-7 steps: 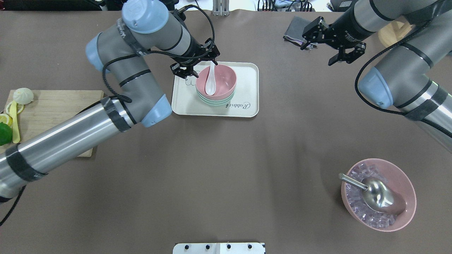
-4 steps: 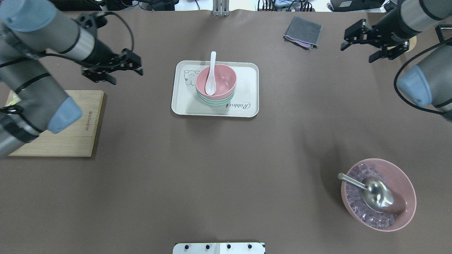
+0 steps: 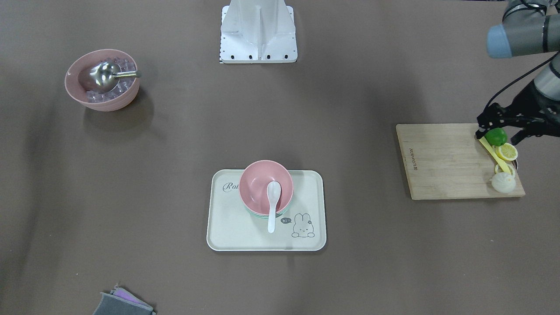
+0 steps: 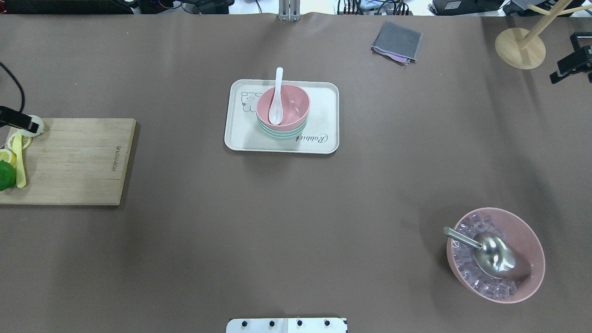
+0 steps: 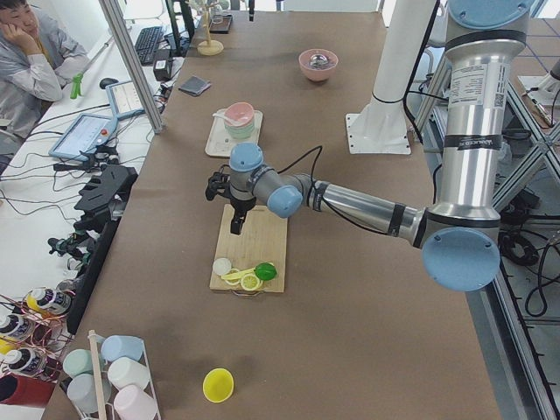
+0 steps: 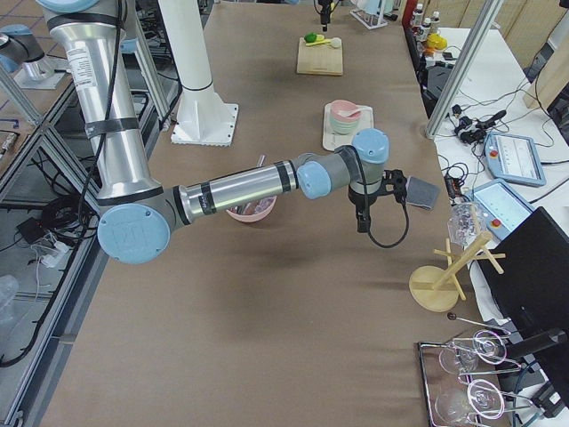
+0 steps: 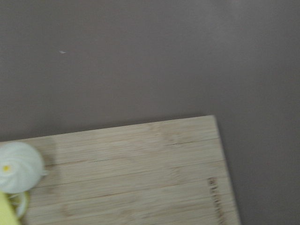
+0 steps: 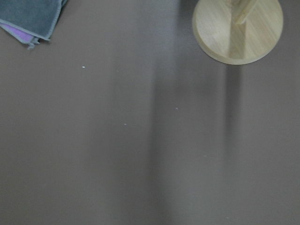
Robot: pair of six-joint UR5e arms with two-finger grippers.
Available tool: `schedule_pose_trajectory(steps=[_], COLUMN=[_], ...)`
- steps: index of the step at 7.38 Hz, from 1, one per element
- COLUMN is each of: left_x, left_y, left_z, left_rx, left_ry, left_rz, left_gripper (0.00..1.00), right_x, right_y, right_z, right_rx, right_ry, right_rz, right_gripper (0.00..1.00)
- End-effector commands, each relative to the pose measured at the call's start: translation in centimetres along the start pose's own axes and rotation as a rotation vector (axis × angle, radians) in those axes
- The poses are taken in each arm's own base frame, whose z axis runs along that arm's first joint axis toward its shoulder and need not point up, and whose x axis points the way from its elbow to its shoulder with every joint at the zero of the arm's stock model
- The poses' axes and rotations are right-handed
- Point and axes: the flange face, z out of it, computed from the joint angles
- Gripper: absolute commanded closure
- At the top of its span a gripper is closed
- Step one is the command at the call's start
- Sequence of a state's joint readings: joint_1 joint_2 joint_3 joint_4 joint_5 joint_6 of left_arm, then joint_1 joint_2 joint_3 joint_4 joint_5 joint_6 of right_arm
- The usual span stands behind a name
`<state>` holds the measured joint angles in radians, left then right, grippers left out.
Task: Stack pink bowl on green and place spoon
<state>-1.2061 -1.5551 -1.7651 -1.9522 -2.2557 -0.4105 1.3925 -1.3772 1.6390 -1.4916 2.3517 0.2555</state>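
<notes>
The pink bowl (image 4: 291, 104) sits nested on the green bowl (image 4: 282, 134) on the cream tray (image 4: 323, 120). The white spoon (image 4: 276, 99) lies in the pink bowl with its handle over the far rim. The stack also shows in the front-facing view: pink bowl (image 3: 258, 183), spoon (image 3: 273, 205), tray (image 3: 227, 232). My left gripper (image 3: 498, 133) is open and empty over the cutting board's end, far from the tray. My right gripper (image 4: 571, 60) is open and empty at the table's far right edge.
A wooden cutting board (image 4: 78, 162) with a lime, lemon slices and a white bun lies at the left. A pink bowl of ice with a metal scoop (image 4: 495, 254) stands front right. A grey cloth (image 4: 397, 41) and a wooden stand (image 4: 520, 48) are at the back.
My left gripper has drawn back from the spoon handle to the cutting board's end. My right gripper has drawn back to the right edge. Bowls and spoon have not moved.
</notes>
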Motion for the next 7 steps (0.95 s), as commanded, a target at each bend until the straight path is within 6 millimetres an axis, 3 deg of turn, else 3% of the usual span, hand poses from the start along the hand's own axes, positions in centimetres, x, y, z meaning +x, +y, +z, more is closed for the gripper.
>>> schedule_pose_trajectory(steps=[1, 2, 3, 5, 7], left_x=[-8.6, -13.1, -15.0, -15.1, -15.5], left_y=[2.8, 4.6, 6.0, 5.9, 5.4], left_z=[-0.9, -1.4, -0.7, -0.8, -1.8], left_rx=[-0.038, -0.041, -0.061, -0.061, -0.089], left_ry=[0.027, 0.012, 0.004, 0.003, 0.052], left_rz=[0.013, 0.008, -0.017, -0.025, -0.095], left_gripper=[0.02, 0.02, 0.02, 0.02, 0.02], right_x=[7.6, 10.0, 11.3, 13.7, 14.1], right_y=[0.7, 1.0, 1.4, 2.1, 2.4], right_z=[0.2, 0.6, 1.3, 2.3, 2.7], right_rx=[-0.042, -0.057, -0.073, -0.095, -0.103], right_ry=[0.030, 0.032, 0.028, 0.031, 0.030], right_rz=[-0.095, -0.119, -0.120, -0.113, -0.124], right_gripper=[0.00, 0.00, 0.00, 0.00, 0.00])
